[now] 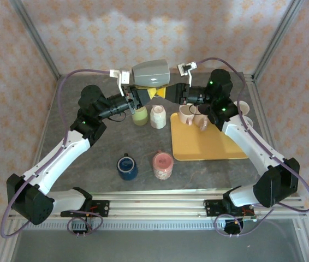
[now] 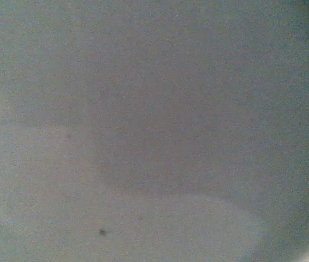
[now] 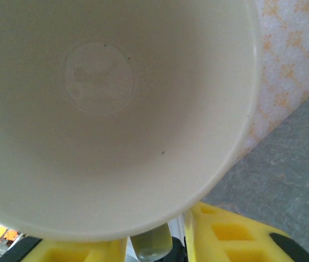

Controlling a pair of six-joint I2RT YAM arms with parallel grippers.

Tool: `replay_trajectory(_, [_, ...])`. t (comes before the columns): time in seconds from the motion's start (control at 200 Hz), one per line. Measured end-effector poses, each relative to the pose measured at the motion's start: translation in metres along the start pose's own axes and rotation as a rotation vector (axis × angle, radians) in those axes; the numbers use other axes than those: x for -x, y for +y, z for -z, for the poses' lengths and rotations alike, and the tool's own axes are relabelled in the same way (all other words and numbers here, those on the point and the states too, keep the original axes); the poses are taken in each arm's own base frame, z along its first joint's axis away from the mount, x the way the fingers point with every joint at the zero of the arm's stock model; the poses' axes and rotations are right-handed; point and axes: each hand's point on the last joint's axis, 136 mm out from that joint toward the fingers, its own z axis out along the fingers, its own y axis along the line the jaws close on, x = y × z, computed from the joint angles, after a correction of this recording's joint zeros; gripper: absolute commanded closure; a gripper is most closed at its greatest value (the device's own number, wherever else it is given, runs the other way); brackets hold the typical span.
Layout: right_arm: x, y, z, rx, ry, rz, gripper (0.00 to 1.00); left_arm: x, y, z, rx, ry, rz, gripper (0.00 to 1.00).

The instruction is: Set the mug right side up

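The left gripper is clamped shut on the grey mug, holding it in the air over the back of the table, between the two arms. The right gripper has its yellow fingers at the mug's rim; whether they grip it I cannot tell. The mug lies on its side, mouth toward the right arm. I judge it half turned, with uprighting and set-down left.
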Motion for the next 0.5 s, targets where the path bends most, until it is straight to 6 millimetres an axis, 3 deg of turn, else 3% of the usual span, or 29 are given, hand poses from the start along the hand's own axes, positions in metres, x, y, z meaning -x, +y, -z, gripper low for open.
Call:
replay_trajectory(0.27, [0.0052, 0.0007, -0.0027, -0.008, -0.030, 0.010, 0.92, 0.0047, 0.0005, 0.0010, 0.010, -0.026, 0.007, 1.00])
replay_trajectory(0.395, [0.0061, -0.0002, -0.0039, -0.016, -0.039, 0.011, 0.96, 0.0052, 0.0013, 0.0026, 0.020, -0.032, 0.001, 1.00])
replay_trajectory(0.495, [0.0045, -0.0040, -0.0051, -0.033, -0.040, 0.018, 0.98, 0.0033, 0.0043, 0.0044, 0.044, -0.025, -0.011, 0.90])
